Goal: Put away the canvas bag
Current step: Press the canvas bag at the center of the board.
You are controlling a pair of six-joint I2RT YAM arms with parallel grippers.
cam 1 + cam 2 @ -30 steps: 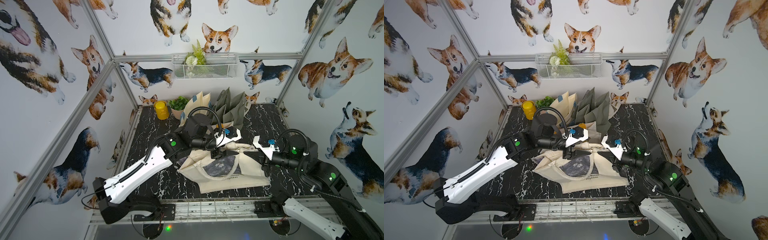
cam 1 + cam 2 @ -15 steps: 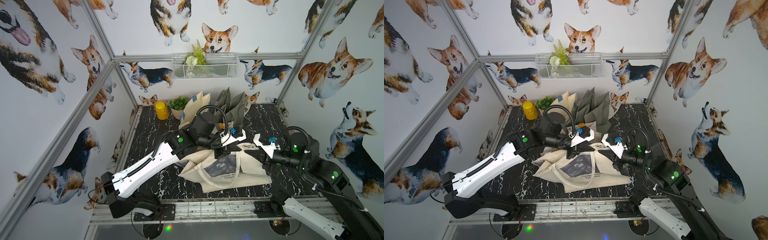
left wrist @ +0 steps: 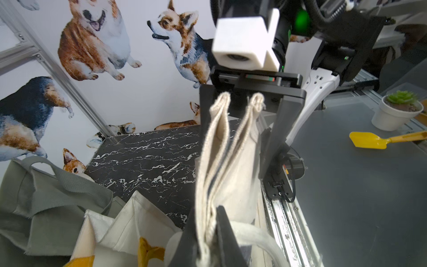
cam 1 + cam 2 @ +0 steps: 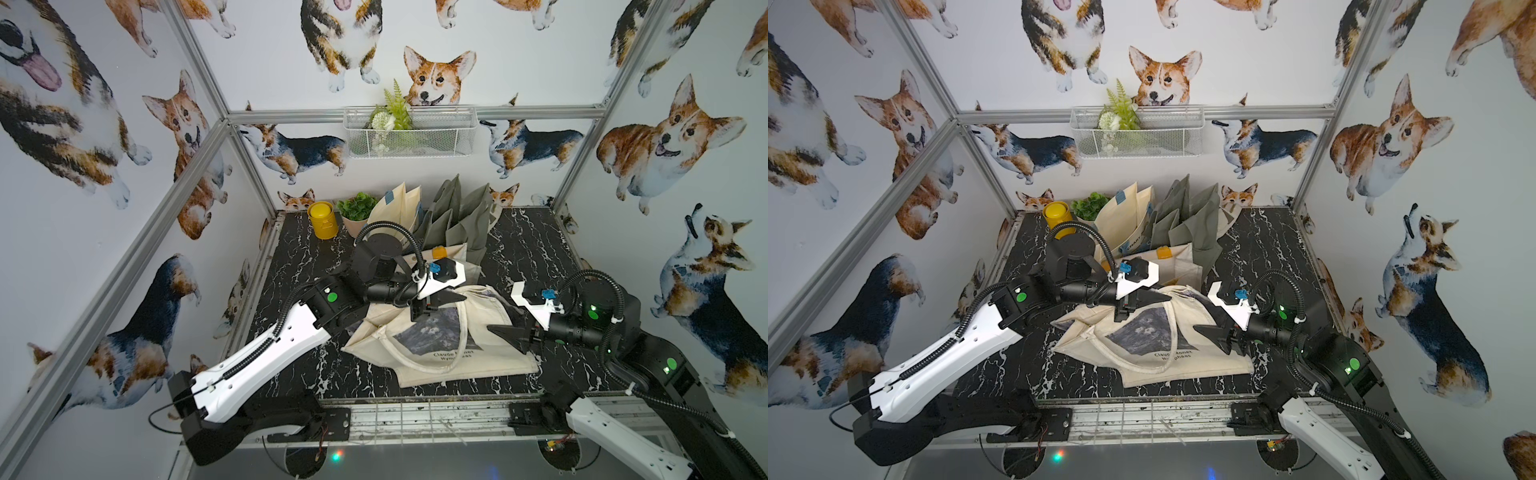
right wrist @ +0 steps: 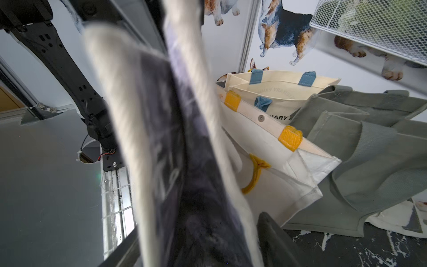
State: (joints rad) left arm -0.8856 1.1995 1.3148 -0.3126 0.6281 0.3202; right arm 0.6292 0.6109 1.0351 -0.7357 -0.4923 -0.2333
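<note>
Behind one printed canvas bag [image 4: 478,353] stand two cream totes [image 4: 398,208].

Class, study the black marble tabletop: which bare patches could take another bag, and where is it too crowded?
Free: the back right corner beside the grey bags; the left strip in front of the yellow canister; a thin strip between the canvas bag and the front rail. Crowded: the back centre and the middle.

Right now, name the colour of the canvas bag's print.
Dark grey-blue print on the cream canvas bag; clearest in a top view.
</note>
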